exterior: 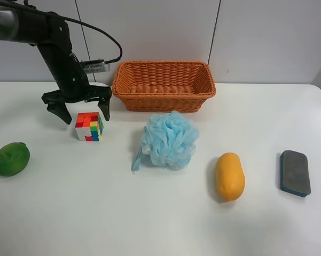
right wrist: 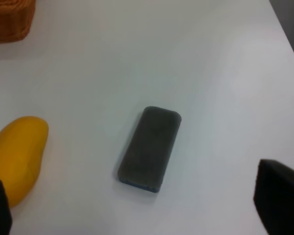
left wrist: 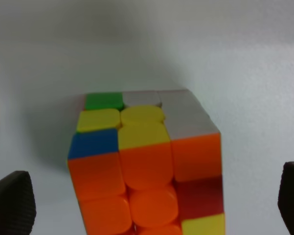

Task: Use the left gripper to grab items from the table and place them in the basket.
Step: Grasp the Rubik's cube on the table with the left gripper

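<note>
Black left hand [exterior: 86, 119], fingers [exterior: 104, 106] apart, over puzzle cube [exterior: 89, 127]

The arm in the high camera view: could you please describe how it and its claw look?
The left arm is matte black with a grey cylindrical section at its upper end. A black cable trails from it, near a small silvery part. The left gripper is a black claw with two pointed fingers.
</note>
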`<action>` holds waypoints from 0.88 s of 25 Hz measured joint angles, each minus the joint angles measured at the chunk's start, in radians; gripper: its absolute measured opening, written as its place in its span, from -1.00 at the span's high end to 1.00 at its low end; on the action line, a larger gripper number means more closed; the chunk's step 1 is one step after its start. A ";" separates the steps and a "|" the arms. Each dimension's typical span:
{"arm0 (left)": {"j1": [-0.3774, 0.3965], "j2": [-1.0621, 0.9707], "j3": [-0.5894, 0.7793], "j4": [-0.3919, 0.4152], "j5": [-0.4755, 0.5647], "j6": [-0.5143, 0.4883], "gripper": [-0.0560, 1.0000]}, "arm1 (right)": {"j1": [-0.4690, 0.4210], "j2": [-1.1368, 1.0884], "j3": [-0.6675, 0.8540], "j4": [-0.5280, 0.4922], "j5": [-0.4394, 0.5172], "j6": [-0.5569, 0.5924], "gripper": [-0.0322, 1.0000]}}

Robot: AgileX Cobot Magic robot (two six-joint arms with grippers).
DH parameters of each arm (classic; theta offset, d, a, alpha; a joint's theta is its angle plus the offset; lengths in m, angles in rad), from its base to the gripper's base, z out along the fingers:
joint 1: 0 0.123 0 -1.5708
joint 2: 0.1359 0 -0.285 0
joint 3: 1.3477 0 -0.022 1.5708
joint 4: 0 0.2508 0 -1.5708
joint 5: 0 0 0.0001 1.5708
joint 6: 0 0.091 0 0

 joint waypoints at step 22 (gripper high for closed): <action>0.000 0.056 -0.001 0.003 0.002 0.019 -0.17 | 0.000 0.000 0.000 0.000 0.000 0.000 -0.99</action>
